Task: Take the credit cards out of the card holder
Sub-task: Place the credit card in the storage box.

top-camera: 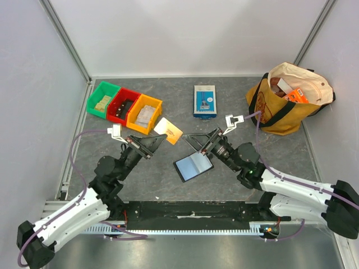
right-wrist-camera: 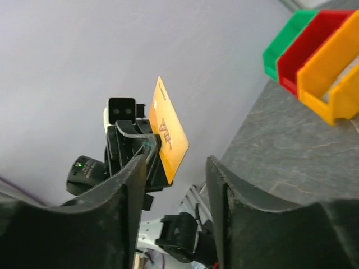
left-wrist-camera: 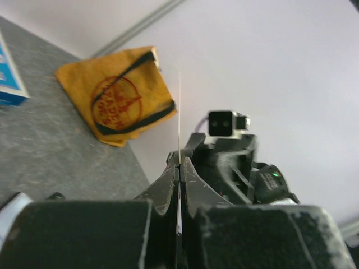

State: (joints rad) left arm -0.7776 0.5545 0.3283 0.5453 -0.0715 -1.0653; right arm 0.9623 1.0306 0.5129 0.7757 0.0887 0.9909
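Note:
My left gripper (top-camera: 158, 138) is shut on a yellow-orange credit card (top-camera: 168, 130) and holds it above the table. In the left wrist view the card (left-wrist-camera: 179, 112) shows edge-on as a thin line between the closed fingers (left-wrist-camera: 168, 179). The card holder (top-camera: 193, 166) lies open on the table, black-rimmed with a bluish-grey inside. My right gripper (top-camera: 201, 144) is open and empty, high above the table. In the right wrist view the card (right-wrist-camera: 168, 131) sits beyond my open right gripper (right-wrist-camera: 176, 168). The holder is partly in view at the lower left of the left wrist view.
Green (top-camera: 102, 100), red (top-camera: 123, 105) and orange (top-camera: 145, 114) bins stand at the back left. A blue-and-white box (top-camera: 205, 101) stands at the back centre. A yellow tote bag (top-camera: 286, 98) with items in it sits at the back right.

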